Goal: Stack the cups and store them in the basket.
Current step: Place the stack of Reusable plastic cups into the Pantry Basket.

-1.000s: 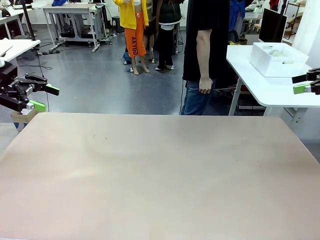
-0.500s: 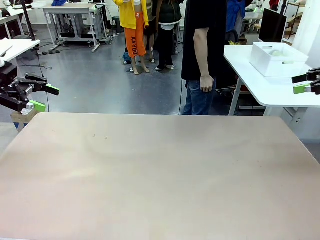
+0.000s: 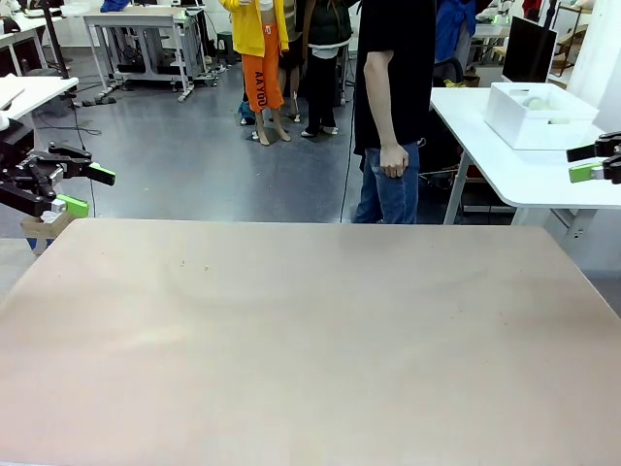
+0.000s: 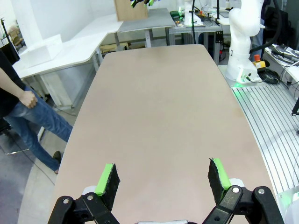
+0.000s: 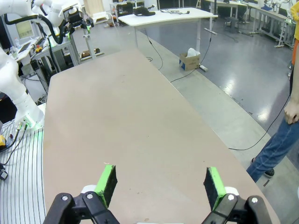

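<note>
Person (image 3: 390, 107) still at table's (image 3: 310, 330) far side.

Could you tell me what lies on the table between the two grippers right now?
Nothing: the front view shows bare table between left gripper and right gripper.

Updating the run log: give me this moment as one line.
left gripper: open, parked | right gripper: open, parked | basket: side table, holding cups | person: standing opposite
</note>
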